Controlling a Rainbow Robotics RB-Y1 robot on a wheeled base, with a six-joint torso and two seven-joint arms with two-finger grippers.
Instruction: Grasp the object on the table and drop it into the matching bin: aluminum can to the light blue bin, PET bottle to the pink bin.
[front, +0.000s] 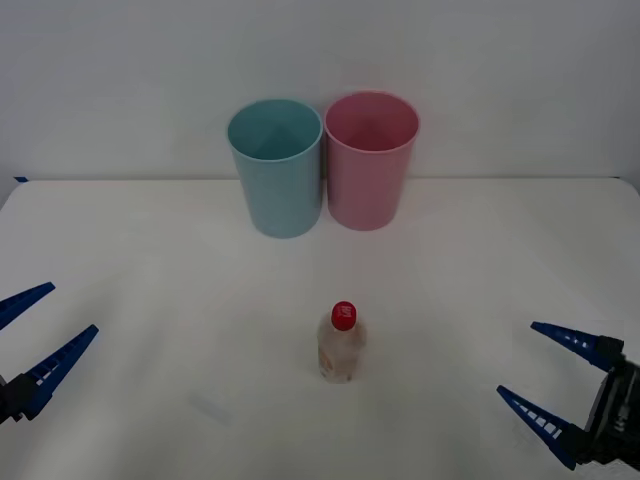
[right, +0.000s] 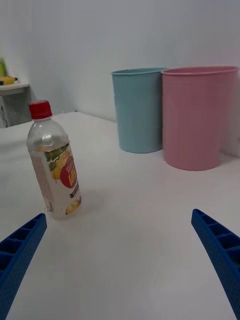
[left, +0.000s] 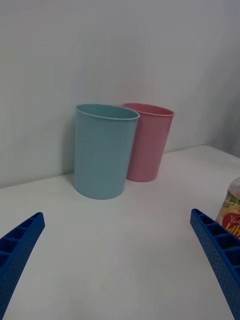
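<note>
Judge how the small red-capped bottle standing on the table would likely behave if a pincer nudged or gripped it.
The PET bottle stands upright, tall for its narrow base, so a nudge near the cap would probably tip it. It looks nearly empty, hence likely light and squashable. Once on its side, its round body would probably roll on the table.

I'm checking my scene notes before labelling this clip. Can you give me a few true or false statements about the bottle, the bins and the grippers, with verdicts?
1. The PET bottle stands upright on the table. True.
2. The bottle's cap is blue. False: it is red.
3. The pink bin stands on the robot's right of the light blue bin. True.
4. The right gripper grips the bottle. False: it is open, apart from the bottle.
5. The left gripper is open. True.
6. The bottle lies inside the pink bin. False: it stands on the table before the bins.
</note>
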